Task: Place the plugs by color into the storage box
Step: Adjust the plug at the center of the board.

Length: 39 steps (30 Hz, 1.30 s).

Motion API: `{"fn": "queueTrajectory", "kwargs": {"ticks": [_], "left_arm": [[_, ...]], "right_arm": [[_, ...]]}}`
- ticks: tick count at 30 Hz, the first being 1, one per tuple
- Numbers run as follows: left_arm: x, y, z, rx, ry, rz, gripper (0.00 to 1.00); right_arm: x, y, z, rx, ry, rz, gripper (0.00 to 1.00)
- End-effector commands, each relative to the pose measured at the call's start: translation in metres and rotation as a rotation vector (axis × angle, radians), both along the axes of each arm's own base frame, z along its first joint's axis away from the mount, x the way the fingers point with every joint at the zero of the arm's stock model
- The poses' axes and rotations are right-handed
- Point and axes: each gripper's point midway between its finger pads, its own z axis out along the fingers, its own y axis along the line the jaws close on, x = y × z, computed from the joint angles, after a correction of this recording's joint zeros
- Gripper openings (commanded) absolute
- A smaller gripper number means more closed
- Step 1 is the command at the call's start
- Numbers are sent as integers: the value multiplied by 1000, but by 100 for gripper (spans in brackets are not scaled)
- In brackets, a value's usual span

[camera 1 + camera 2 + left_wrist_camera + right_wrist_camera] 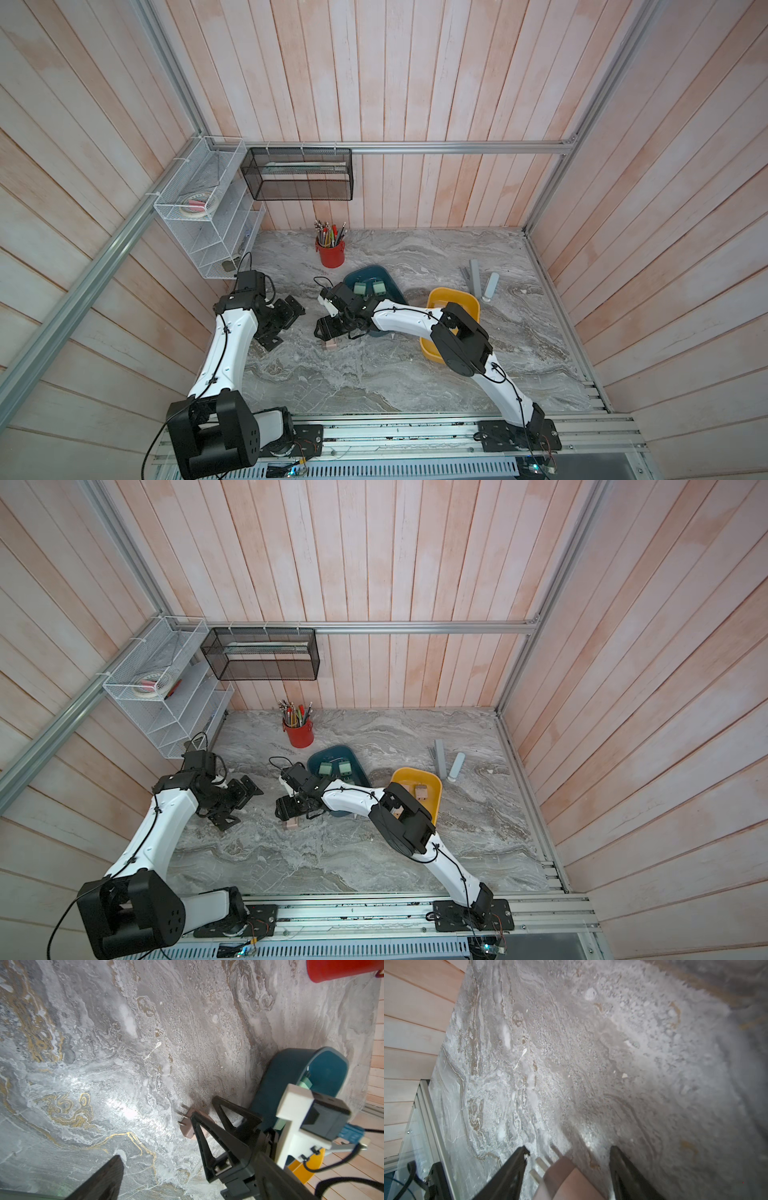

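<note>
A pale pink plug [331,343] lies on the marble table just left of the blue tray [397,297]. My right gripper [328,332] hangs over it. In the right wrist view its open fingers straddle the plug [566,1178] with a gap on each side. Several mint green plugs [359,287] [378,287] sit in the blue tray. The yellow tray [426,351] holds pink plugs [420,791], partly hidden by my right arm. My left gripper [284,324] stands wide open and empty over the table to the left.
A red cup of pencils [331,255] stands behind the blue tray. Grey bars [474,276] and a pale cylinder [490,284] lie at the back right. White wire shelves [208,216] and a black mesh basket [299,174] hang on the back left walls.
</note>
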Motion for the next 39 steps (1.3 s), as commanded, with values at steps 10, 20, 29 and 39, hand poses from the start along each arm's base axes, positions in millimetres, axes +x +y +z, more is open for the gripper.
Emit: {"fn": "queueTrajectory", "kwargs": {"ticks": [10,20,29,39], "left_arm": [[2,-6,1,-37,-23,-11,100],[-2,-8,0,-44,-27,-15,100],[-7,-9,-3,-48,-24,-13,100],[-13,-10,-1,-47,-34,-7,100]], "right_arm": [[-54,-1,7,-60,-50,119,64],[-38,-35,-2,-254,-169,58,67],[-41,-15,-16,-314,-250,130,67],[-49,-20,-37,-361,-233,129,62]]}}
